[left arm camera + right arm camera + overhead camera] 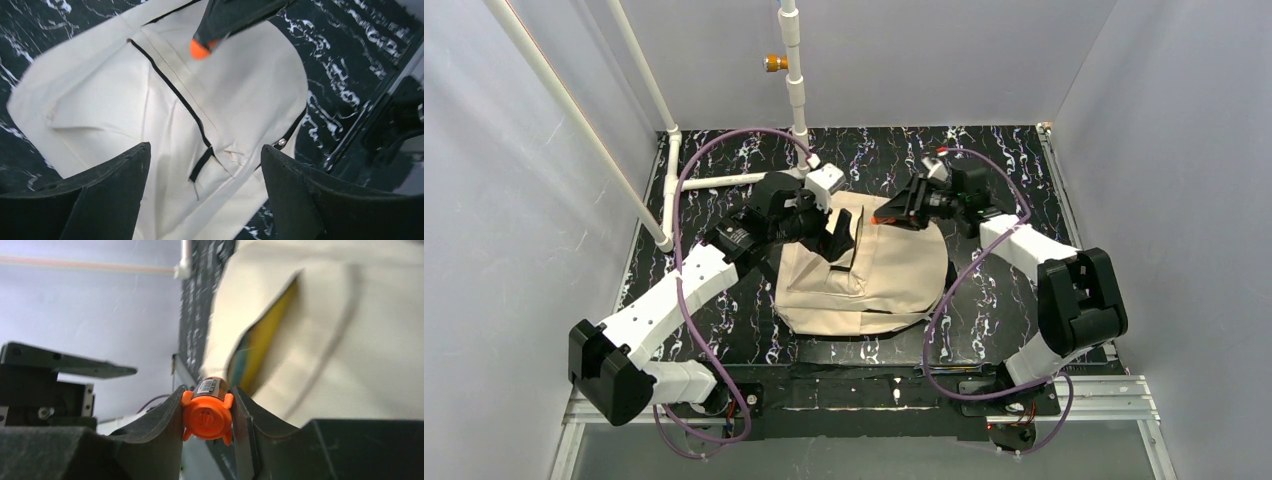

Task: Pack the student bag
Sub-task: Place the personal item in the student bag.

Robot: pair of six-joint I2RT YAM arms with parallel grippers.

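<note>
The student bag (879, 285), a beige fabric backpack with black zips, lies flat in the middle of the table. My left gripper (842, 240) hovers over its upper left part, open, with nothing between the fingers. In the left wrist view the bag (100, 100) fills the frame below the gripper (205, 147), and a black zip pull (200, 167) lies on it. My right gripper (206, 405) is shut on an orange-capped marker (206, 417) at the bag's top edge (882, 218). Something yellow (265, 335) shows inside the bag's opening.
The black marbled table (984, 160) is walled in by pale panels. A white pipe frame (669, 180) stands at the back left, and an orange knob (775, 63) sits on the rear pipe. A metal rail (874, 400) runs along the near edge.
</note>
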